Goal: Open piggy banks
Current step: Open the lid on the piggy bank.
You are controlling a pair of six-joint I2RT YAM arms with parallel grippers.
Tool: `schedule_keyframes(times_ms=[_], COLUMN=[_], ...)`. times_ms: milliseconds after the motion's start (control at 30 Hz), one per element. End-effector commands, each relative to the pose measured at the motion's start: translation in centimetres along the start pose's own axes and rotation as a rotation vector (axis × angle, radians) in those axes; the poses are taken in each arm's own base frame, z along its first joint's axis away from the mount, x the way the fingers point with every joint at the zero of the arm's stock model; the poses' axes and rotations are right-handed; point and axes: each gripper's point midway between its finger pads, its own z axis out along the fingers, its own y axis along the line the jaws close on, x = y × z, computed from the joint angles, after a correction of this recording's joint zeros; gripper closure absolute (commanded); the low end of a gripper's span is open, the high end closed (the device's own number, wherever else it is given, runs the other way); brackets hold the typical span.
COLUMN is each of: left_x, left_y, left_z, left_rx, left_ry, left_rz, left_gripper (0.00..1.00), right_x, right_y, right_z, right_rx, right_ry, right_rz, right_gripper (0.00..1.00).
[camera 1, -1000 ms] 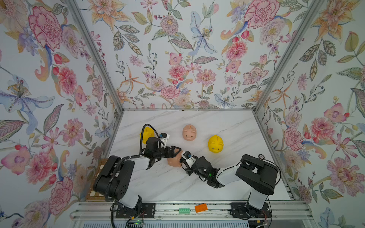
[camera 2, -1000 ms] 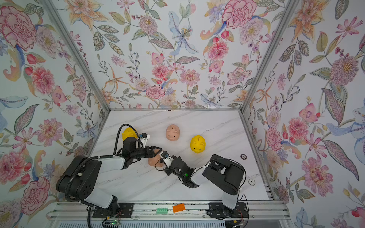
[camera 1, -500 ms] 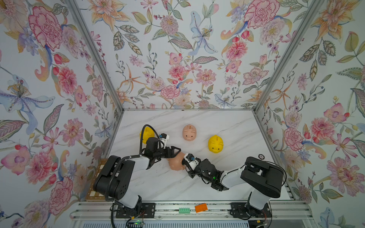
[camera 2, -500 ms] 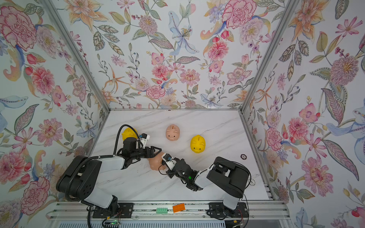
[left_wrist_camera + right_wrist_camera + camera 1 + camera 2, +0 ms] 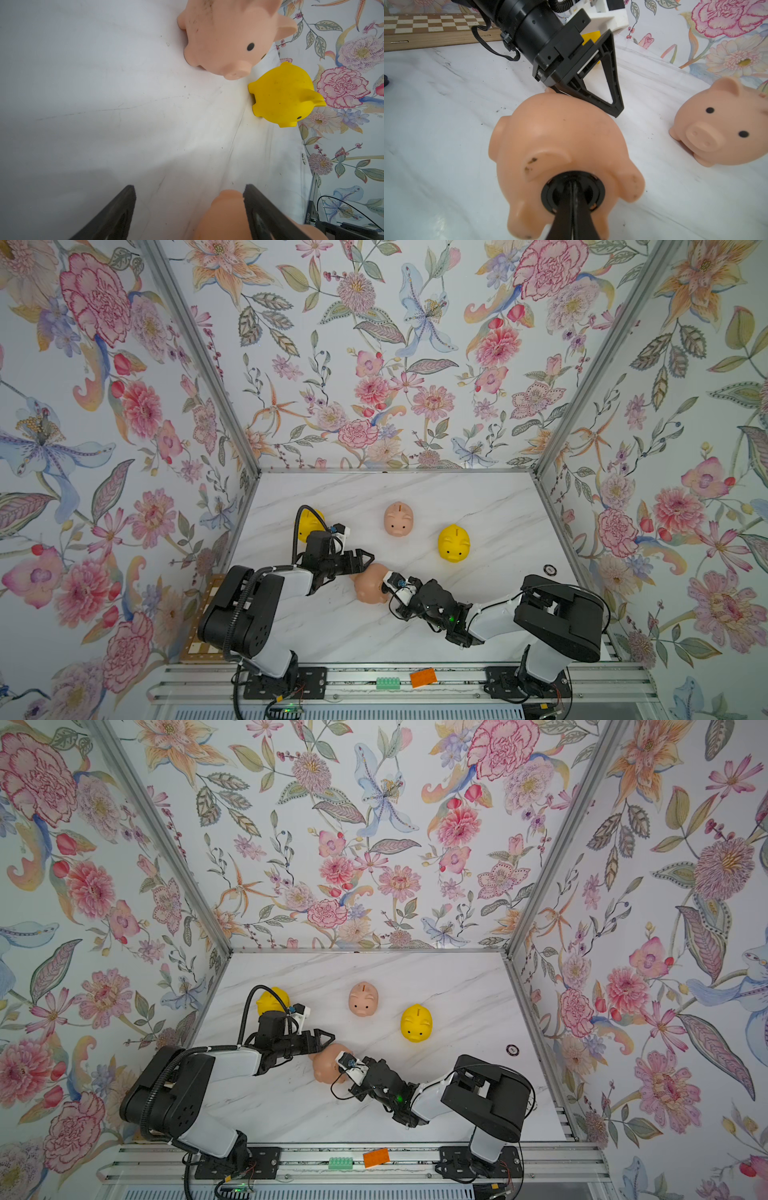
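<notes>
No legible writing
Pale marks on the small black round disc (image 5: pixel 549 569) near the right wall might be print; too small to read.

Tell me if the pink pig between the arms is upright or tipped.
Tipped. The pink pig shows its belly and black plug turned sideways toward the right claw, not down onto the table.

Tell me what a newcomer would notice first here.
A peach-pink piggy bank lies tipped at the front of the table, the shut right gripper at the black plug in its belly and the open left gripper against its other side. Behind stand two yellow piggy banks and another pink one.
</notes>
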Motion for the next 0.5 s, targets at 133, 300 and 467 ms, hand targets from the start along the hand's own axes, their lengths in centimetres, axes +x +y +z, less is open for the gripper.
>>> schedule_keyframes(times_ms=[133,300,467], left_x=[3.4,3.1,3.0], left_y=[1.3,1.2,1.1], left_z=[0.1,0.0,0.0], left_rx=[-0.04,-0.041,-0.04], left_ry=[0.11,0.107,0.102], left_rz=[-0.047,-0.044,-0.043], left_gripper=[0.16,0.16,0.16], right_x=[1.0,1.2,1.4], right_y=[1.5,1.8,1.9], right_z=[0.4,-0.1,-0.8], right_rx=[-0.001,-0.001,0.012], right_ry=[0.088,0.11,0.112], right_rz=[-0.166,-0.228,-0.288], right_gripper=[1.0,1.0,1.0])
